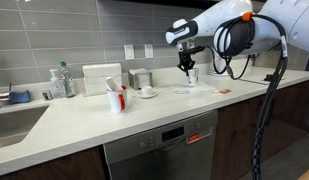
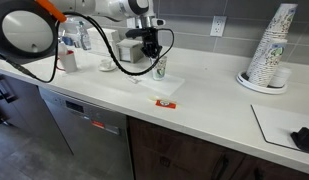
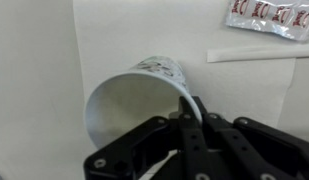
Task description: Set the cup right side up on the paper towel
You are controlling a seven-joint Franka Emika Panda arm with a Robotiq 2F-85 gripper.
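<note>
Cup [image 3: 129,105], whitish, dark print outside, rim clamped in the claw [image 3: 189,118], over paper towel [image 3: 144,30]

The arm [image 1: 239,25] reaches out horizontally with the wrist turned downward, and the end effector [image 1: 190,68] points straight down, its jaws closed on the rim of the cup [image 3: 134,95].

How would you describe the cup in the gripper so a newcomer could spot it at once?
On the white counter above the dishwasher, follow the arm to its gripper. The cup sits in its shut jaws over the paper towel. Unlike the red-trimmed mug and the saucered teacup, it is small, handleless, with a faint print outside.
</note>
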